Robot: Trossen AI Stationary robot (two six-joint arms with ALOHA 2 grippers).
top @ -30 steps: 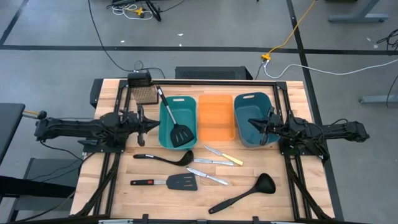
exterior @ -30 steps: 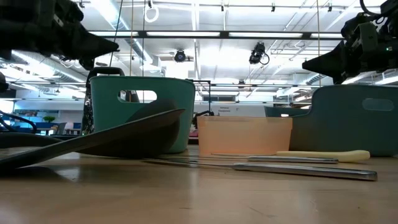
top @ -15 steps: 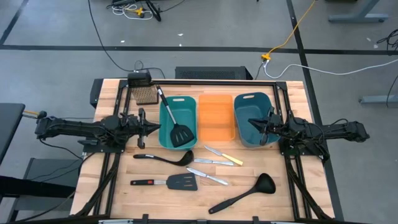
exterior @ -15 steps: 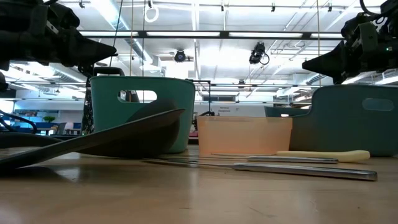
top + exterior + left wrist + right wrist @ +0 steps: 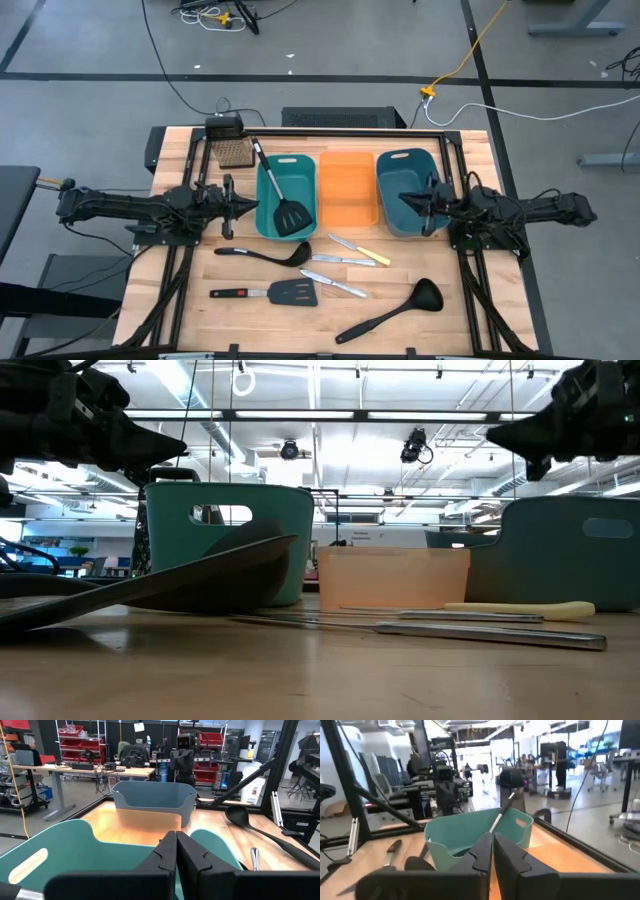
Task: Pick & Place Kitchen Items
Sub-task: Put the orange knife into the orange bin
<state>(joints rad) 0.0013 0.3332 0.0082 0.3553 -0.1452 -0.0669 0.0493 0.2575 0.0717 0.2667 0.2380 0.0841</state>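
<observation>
1. On the wooden counter [image 5: 180,300], in front of the three bins, lie most of the loose utensils: a black ladle [image 5: 265,254], a black slotted spatula with red-marked handle [image 5: 268,293], three slim knives and a second black ladle [image 5: 392,311].
2. The left gripper [image 5: 247,203] hangs beside the teal plastic bin [image 5: 268,226], with its fingers pressed together and holding nothing.
3. The black slotted spatula in the teal bin is nearest to it. The first ladle lies just in front of the fingers, with its long axis across the counter.
4. The right gripper [image 5: 405,200] hangs over the blue-grey bin [image 5: 410,159], also shut and empty. In my judgement, it is nearer to the second ladle.
</observation>
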